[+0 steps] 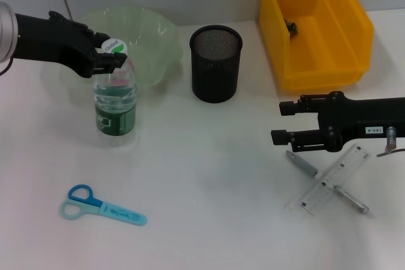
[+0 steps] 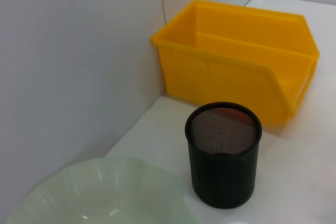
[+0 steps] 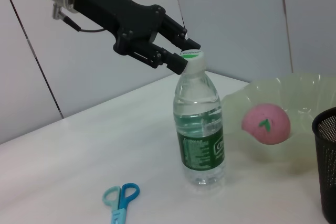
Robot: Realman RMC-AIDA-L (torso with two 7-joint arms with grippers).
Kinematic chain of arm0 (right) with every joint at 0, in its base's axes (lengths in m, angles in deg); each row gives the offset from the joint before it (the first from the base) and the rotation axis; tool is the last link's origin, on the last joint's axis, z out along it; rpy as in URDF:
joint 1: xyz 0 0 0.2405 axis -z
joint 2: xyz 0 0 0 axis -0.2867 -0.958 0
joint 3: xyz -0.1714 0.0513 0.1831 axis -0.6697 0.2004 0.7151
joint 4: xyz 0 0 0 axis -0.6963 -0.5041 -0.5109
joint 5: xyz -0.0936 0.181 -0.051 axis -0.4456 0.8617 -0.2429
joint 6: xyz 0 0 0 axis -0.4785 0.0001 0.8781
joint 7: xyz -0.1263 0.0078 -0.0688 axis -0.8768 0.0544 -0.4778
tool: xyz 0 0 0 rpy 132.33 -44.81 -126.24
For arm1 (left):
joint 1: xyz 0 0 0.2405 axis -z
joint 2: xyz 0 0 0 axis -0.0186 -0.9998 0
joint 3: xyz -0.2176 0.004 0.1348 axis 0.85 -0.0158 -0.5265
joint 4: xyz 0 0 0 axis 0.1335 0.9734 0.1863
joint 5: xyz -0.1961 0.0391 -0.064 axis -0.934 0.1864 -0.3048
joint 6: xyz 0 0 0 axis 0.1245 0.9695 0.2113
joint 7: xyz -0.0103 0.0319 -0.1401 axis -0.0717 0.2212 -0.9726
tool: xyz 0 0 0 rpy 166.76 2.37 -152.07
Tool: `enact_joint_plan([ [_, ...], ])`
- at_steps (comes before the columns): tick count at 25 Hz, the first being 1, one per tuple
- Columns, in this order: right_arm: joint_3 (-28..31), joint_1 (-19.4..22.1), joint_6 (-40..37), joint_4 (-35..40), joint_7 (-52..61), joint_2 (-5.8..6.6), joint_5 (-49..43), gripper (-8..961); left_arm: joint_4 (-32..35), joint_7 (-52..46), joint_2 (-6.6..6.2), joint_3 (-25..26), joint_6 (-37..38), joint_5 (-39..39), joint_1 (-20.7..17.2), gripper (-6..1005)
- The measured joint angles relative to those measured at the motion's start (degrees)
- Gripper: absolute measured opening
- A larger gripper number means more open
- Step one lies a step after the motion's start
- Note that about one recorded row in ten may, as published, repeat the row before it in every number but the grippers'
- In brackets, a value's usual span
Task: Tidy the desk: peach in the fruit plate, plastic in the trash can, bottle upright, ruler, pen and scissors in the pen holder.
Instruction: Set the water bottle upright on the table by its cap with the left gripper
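Upright bottle [image 3: 200, 129] on the table, left gripper [image 3: 188, 56] at its cap, fingers spread either side. Pink peach [image 3: 265, 124] inside the green plate [image 3: 310, 90]. Blue scissors [image 3: 121, 201] lying near the bottle.

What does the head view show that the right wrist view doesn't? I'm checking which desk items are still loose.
Only the head view shows the right gripper hanging open above the pen and ruler, which lie crossed, and the yellow bin. Only the right wrist view clearly shows the peach lying in the fruit plate. Both show the upright bottle with the left gripper at its cap, the scissors lying on the desk and the black pen holder.
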Motion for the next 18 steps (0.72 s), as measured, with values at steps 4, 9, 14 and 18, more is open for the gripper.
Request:
enact_joint_plan([
  [4, 0.0, 0.0, 0.0, 0.0, 0.0, -0.04, 0.0, 740, 0.0, 0.0, 0.01, 0.0, 0.2, 0.3, 0.4, 421],
  [9, 0.0, 0.1, 0.0, 0.0, 0.0, -0.09, 0.0, 740, 0.0, 0.0, -0.03, 0.8, 0.4, 0.3, 0.1, 420],
  [14, 0.1, 0.2, 0.1, 0.0, 0.1, -0.09, 0.0, 740, 0.0, 0.0, -0.06, 1.7, 0.6, 0.3, -0.3, 336],
  [18, 0.1, 0.0, 0.1, 0.0, 0.1, -0.09, 0.0, 740, 0.0, 0.0, -0.08, 1.7, 0.7, 0.3, -0.5, 252],
])
